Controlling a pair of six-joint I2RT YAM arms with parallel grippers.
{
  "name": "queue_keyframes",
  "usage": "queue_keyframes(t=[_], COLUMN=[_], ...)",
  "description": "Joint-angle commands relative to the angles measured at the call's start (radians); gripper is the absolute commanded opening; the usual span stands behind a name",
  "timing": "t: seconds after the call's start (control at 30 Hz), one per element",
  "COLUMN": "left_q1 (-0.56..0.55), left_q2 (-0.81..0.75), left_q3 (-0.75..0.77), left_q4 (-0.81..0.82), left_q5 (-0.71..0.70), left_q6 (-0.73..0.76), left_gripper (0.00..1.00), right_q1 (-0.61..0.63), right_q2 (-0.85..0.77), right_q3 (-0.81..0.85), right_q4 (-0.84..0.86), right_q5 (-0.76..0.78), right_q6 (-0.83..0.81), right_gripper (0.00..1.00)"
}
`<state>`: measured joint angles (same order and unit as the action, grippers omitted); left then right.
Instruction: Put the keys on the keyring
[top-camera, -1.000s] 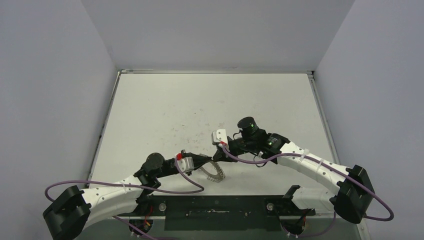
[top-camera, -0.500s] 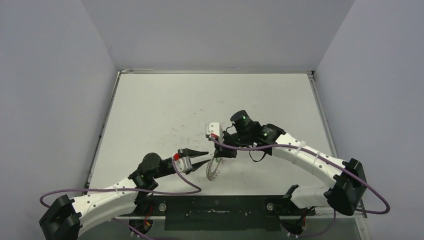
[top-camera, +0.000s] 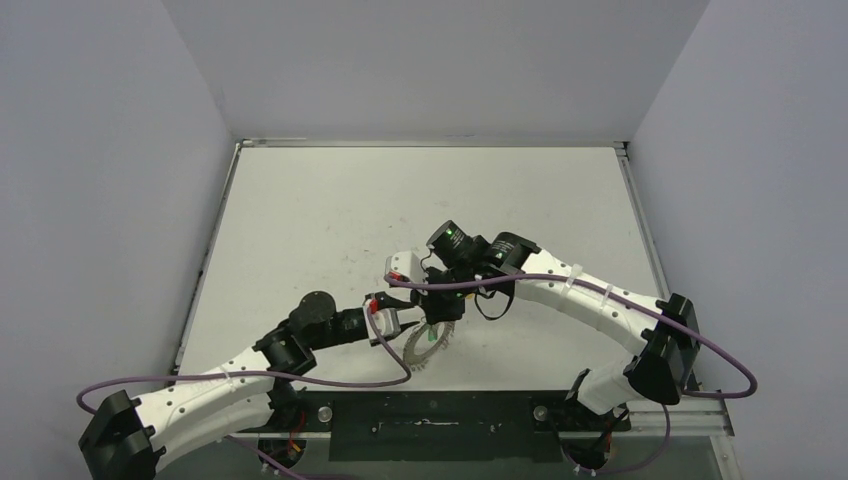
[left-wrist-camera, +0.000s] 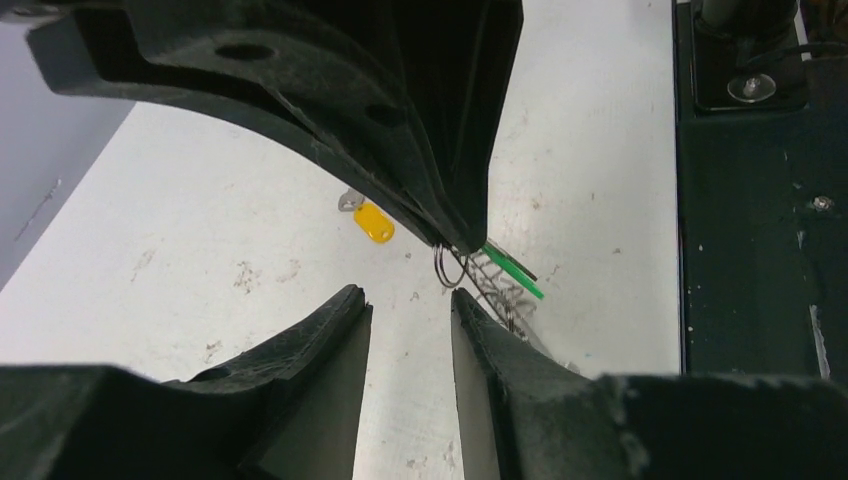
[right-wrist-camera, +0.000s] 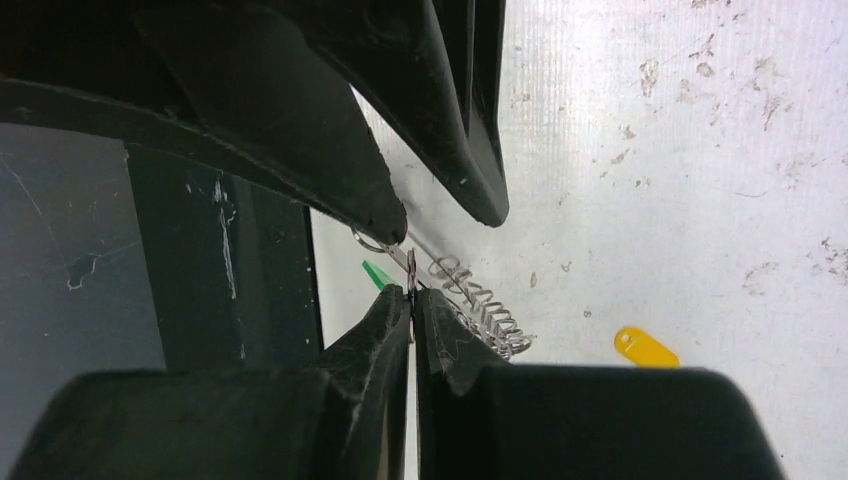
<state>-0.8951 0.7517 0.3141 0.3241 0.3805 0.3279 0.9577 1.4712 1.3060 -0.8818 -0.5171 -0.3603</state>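
Keyring (right-wrist-camera: 480, 301) in right gripper (right-wrist-camera: 411, 298)

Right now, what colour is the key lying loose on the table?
The loose key has a yellow-orange head; best in left wrist view.

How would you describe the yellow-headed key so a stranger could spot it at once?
Above the white table, near its front middle, find the silver keyring. Below it a small key lies loose. Its yellow head sets it apart from the green-headed key at the ring.
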Motion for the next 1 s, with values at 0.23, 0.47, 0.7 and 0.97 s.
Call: queue_keyframes(t=[0.23, 0.47, 0.7, 0.97], left_q1=[-0.002, -0.002, -0.002, -0.002], left_q2=[0.07, 0.104, 0.154, 0.169], left_q3=[0.055, 0.033, 0.037, 0.039], left_q4=[0.033, 0.135, 0.176, 0.169], left_q5=[0.103, 0.128, 0.135, 0.14], left_q6=[0.025, -0.014, -0.029, -0.024], left_gripper=[0.33, 0.31, 0.23, 0.0], right_q1=[0.013, 0.016, 0.019, 0.021], right_q2=[-0.004, 0.003, 0.005, 0.003], right_q3=[0.049, 0.047, 0.044, 0.039], right_q4=[0.007, 0.015, 0.016, 0.024], right_q5=[-0.015, -0.021, -0.018, -0.005], right_q6=[0.012, 0.015, 0.017, 0.018], right_gripper=[0.0, 0.0, 0.0, 0.0])
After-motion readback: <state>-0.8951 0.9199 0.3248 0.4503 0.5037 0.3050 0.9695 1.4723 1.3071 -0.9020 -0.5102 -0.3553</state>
